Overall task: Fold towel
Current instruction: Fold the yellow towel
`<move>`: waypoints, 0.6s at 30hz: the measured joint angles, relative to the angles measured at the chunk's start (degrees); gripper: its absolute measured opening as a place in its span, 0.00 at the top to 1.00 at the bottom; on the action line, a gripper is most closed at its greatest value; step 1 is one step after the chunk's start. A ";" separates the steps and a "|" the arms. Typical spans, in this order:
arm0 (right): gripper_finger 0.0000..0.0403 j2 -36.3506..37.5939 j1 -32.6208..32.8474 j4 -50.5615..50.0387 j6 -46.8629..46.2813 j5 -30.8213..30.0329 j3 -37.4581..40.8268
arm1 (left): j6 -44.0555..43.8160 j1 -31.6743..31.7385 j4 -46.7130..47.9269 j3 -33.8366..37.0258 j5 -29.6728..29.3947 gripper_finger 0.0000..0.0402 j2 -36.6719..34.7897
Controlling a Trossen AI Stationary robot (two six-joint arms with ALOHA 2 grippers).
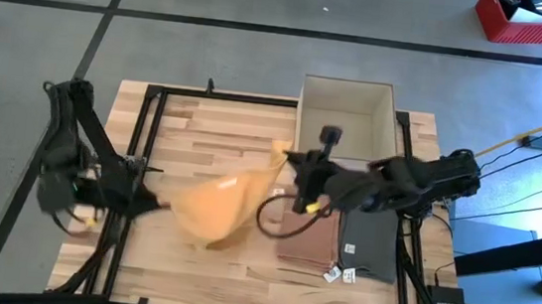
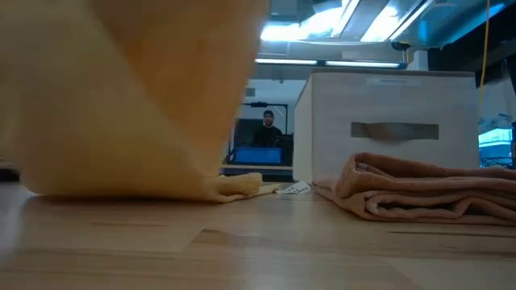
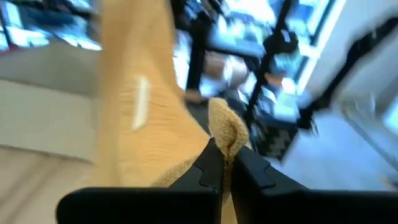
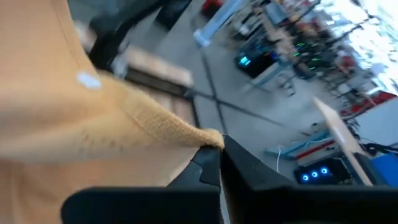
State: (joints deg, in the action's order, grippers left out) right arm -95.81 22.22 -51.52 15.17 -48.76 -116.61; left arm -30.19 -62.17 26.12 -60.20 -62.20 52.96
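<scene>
Yellow towel (image 1: 218, 205) lifted above the middle of the wooden surface (image 1: 214, 127), stretched between both arms, lowest edge resting on the wood in the low view. Left end effector (image 3: 225, 163) pressed together on a bunched corner of the towel, at the left side of the surface. Right end effector (image 4: 219, 159) pinching the opposite towel corner, near the middle and just in front of the white box (image 1: 346, 114). Folded brown towel (image 1: 306, 240) lying flat to the right, a folded dark grey cloth (image 1: 369, 243) touching its right side, both in front of the box. Person (image 2: 268, 129) visible in the room beyond, in the low view, between the hanging towel and the box
</scene>
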 joint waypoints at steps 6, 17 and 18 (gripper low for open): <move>0.99 -0.03 -0.15 0.65 4.32 -6.56 -10.32 | 17.40 0.02 -13.46 0.00 -6.14 0.98 -7.32; 0.99 -0.06 -0.13 2.57 9.60 -12.58 -18.40 | 59.29 0.02 -53.42 0.00 -6.33 0.98 -8.83; 0.99 -0.13 -0.13 2.49 9.67 -12.54 -18.37 | 60.56 0.02 -54.26 0.00 -6.38 0.98 -8.90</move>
State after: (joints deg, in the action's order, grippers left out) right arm -95.94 22.09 -49.03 24.85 -61.30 -134.98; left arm 30.38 -62.15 -28.13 -60.20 -68.58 44.06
